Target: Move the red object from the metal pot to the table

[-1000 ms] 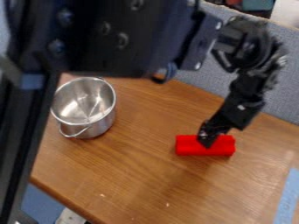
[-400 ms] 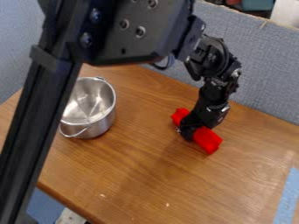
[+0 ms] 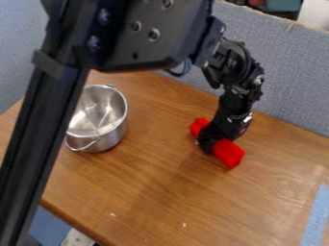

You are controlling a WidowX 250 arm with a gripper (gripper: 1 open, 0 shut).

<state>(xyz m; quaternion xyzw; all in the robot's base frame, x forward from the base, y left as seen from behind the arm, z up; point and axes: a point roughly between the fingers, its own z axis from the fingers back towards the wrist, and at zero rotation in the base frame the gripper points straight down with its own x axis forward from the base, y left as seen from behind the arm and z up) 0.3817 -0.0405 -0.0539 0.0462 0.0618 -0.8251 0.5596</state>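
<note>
The biggest thing here is my own black arm and its mount, filling the upper left and reaching down to the right. Under it lies one table (image 3: 154,183), brown wood with visible grain and a rounded front edge. Behind the table's far side runs a grey-blue partition, and pale floor shows past the near corner.

On the table I count one metal pot (image 3: 94,117), shiny and round, standing upright at the left with nothing inside it that I can see. Well apart from it, to the right, lies one red object (image 3: 218,142), a small brick-shaped block resting on the wood.

My one gripper (image 3: 217,135) points straight down onto the middle of that block, its dark fingers set either side of it and closed against the red sides.
</note>
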